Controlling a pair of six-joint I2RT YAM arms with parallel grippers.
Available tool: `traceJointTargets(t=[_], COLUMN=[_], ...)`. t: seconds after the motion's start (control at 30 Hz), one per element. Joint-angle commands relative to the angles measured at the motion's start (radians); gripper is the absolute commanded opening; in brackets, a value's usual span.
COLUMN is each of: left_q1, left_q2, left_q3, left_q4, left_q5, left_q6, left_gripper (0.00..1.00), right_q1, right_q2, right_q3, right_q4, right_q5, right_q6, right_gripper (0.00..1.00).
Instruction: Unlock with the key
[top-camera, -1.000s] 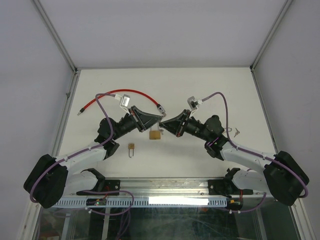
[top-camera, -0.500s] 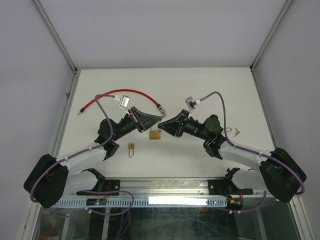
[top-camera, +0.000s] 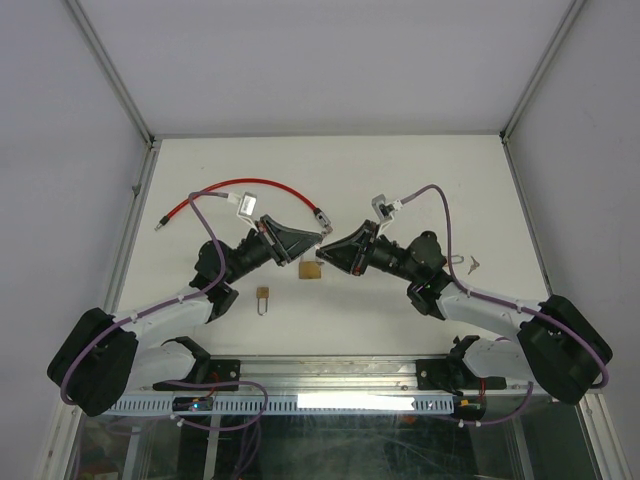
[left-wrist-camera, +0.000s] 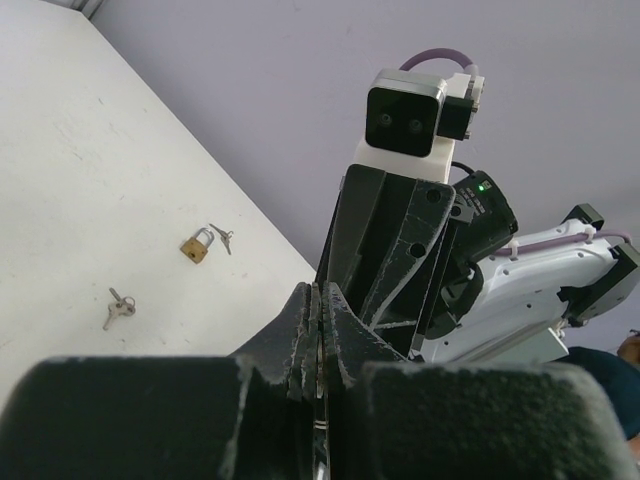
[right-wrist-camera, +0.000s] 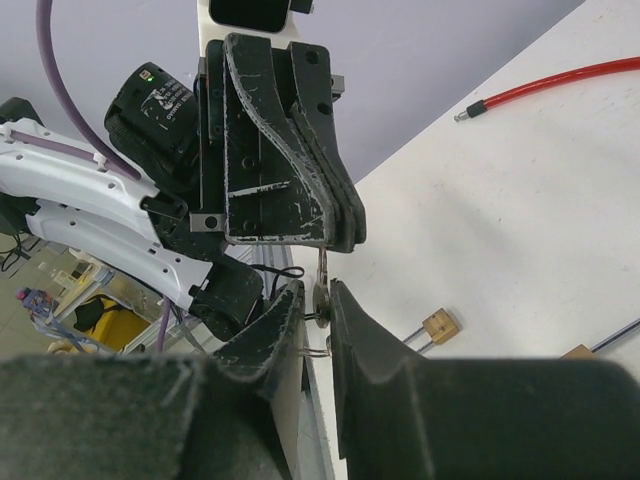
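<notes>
The 2 arms (top-camera: 170, 310) are stretched forward and angled inward, with the left gripper (top-camera: 320, 236) and right gripper (top-camera: 327, 250) held tip to tip. The left fingers (left-wrist-camera: 300, 330) are pressed together; the right fingers (right-wrist-camera: 355, 330) are set a narrow slit apart.

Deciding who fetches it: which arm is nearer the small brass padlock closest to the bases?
Left. The small brass padlock lies just beside the left arm, on its near side; the right arm is past the middle, well off to the padlock's right.

table (top-camera: 420, 170) white | red cable (top-camera: 255, 182) far-left | small padlock (top-camera: 263, 296) near-left | brass padlock (top-camera: 311, 269) centre | keys (top-camera: 473, 263) right
</notes>
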Motion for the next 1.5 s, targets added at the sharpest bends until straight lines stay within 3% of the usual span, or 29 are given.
traceJointTargets(t=[0.0,0.5,1.03,1.13,1.27,1.4,1.47], left_q1=[0.006,0.008,0.007,0.008,0.007,0.008,0.008], left_q2=[-0.006,0.015,0.031,0.035,0.039,0.028,0.010], left_q3=[-0.009,-0.040,-0.058,-0.060,-0.063,-0.062,-0.064], left_q4=[0.105,0.181,0.254,0.261,0.266,0.220,0.164], left_q5=[-0.054,-0.079,-0.080,-0.081,-0.083,-0.090,-0.110], left_q6=[-0.020,-0.062,-0.087,-0.089,-0.090,-0.074,-0.059], left_gripper=[0.00,0.00,0.00,0.00,0.00,0.00,0.11], right_q1=[0.006,0.007,0.030,0.034,0.035,0.034,0.032], right_q2=[-0.002,0.022,0.050,0.055,0.053,0.032,0.021], right_q3=[-0.009,-0.003,0.019,0.022,0.017,0.008,0.006], right_q4=[0.061,0.075,0.082,0.086,0.090,0.067,0.043], right_q5=[-0.052,-0.085,-0.090,-0.091,-0.096,-0.079,-0.074], right_q6=[0.010,0.021,0.020,0.020,0.019,0.004,-0.008], right_gripper=[0.17,0.10,0.16,0.13,0.01,0.00,0.00])
